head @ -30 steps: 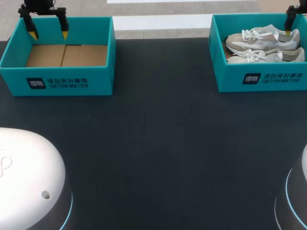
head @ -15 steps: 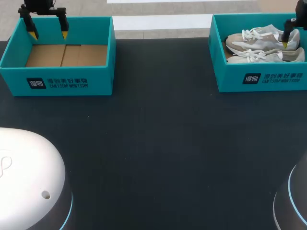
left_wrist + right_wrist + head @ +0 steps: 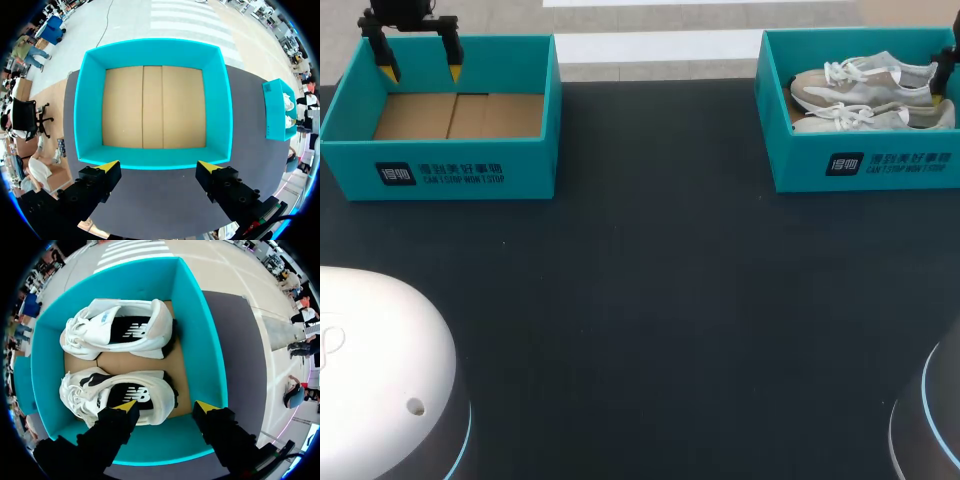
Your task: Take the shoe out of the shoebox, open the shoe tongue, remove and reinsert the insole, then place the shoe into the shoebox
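Over on the left little can go wrong for now. The left gripper (image 3: 157, 166) hangs above the near wall of the left shoebox (image 3: 440, 170), its fingers spread wide with nothing in them. If it dropped straight down, I reckon a finger would catch that wall's rim and shove the box across the black table (image 3: 650, 300).

The real risk sits on the right. The right gripper (image 3: 166, 406) hovers over the heel end of the right shoebox (image 3: 865, 165), fingers well apart and holding nothing. One yellow tip is above the side of the nearer shoe (image 3: 120, 395), and the other is above the box's end wall. Going down like that, I'd guess the outer finger could land on the rim, or jam between heel and wall, and tilt or drag the box. The heel lies close to that wall, so there is little room to slip in. A pinch on the collar alone might also let the shoe swing and snag its laces on the second shoe (image 3: 120, 330), which lies just beside it across a strip of box floor.

As for contents, the left shoebox holds nothing but its bare cardboard floor (image 3: 458, 115). The right shoebox holds the pair, which appear to stand on their soles, parallel, toes pointing toward the table's middle and heels under the gripper.
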Motion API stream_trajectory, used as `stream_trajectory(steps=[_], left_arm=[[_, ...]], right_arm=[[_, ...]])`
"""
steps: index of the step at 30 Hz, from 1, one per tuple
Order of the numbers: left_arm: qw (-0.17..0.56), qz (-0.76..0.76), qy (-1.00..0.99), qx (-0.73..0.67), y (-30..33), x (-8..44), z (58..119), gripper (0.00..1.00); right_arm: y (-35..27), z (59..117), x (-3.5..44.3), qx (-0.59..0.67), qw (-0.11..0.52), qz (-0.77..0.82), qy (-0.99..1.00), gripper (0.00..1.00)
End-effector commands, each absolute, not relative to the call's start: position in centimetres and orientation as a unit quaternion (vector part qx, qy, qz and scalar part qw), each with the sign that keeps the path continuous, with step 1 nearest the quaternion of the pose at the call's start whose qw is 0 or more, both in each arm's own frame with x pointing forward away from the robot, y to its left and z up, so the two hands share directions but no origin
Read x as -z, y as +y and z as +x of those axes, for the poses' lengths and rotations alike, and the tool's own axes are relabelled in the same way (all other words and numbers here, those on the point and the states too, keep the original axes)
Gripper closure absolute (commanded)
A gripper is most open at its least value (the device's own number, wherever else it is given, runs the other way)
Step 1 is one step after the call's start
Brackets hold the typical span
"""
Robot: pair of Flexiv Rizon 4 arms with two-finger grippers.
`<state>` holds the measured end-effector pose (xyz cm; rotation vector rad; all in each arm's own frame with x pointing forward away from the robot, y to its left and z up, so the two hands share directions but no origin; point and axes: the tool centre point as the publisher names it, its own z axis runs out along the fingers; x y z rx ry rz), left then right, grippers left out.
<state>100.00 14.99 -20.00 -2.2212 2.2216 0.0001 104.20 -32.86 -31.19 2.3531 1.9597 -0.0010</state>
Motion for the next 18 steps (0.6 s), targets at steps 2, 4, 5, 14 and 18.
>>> stream_trajectory(steps=[2,4,5,14,18], left_arm=[[0.000,-0.707,0.707,0.000,15.0,20.0,100.0,0.00],[0.000,-0.707,0.707,0.000,15.0,20.0,100.0,0.00],[0.000,-0.707,0.707,0.000,15.0,20.0,100.0,0.00],[0.000,-0.707,0.707,0.000,15.0,20.0,100.0,0.00],[0.000,-0.707,0.707,0.000,15.0,20.0,100.0,0.00]], right_arm=[[-32.9,104.1,32.2,0.001,0.038,0.768,0.639,0.36],[-32.9,104.0,32.4,-0.001,0.036,0.769,0.638,0.37],[-32.8,104.0,32.5,-0.001,0.036,0.769,0.638,0.38],[-32.7,104.3,34.9,-0.014,0.050,0.768,0.638,0.51],[-32.9,104.6,35.2,-0.019,0.071,0.765,0.639,0.31]])
